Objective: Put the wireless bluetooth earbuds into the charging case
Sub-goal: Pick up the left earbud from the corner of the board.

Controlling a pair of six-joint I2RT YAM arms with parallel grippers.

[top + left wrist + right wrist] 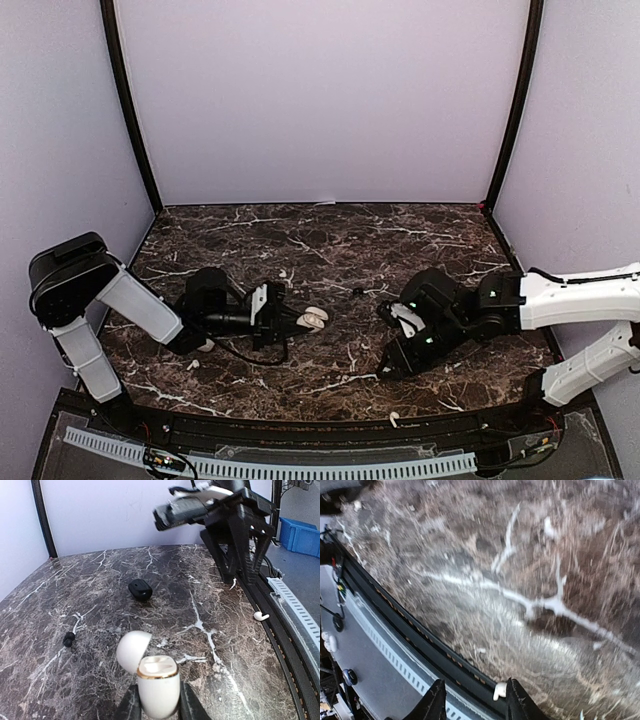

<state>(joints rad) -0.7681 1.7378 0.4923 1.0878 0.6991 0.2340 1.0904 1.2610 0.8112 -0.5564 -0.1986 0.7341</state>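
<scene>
The desk (330, 240) looks like polished stone: dark brown marble with white veins, smooth, with a soft sheen. The charging case (159, 682) is smooth, glossy white plastic, its rim a gold band that looks like metal. The left claw (159, 700) around it has matt black fingers (129, 706). At eleven o'clock from it, a black case (140, 589) is glossy plastic catching highlights. At two o'clock, a white earbud (260, 615) is smooth, shiny plastic. The right claw (476, 685) is matt black. The walls (320, 100) are matt pale lilac. The cable tray (270, 462) is ribbed white plastic.
</scene>
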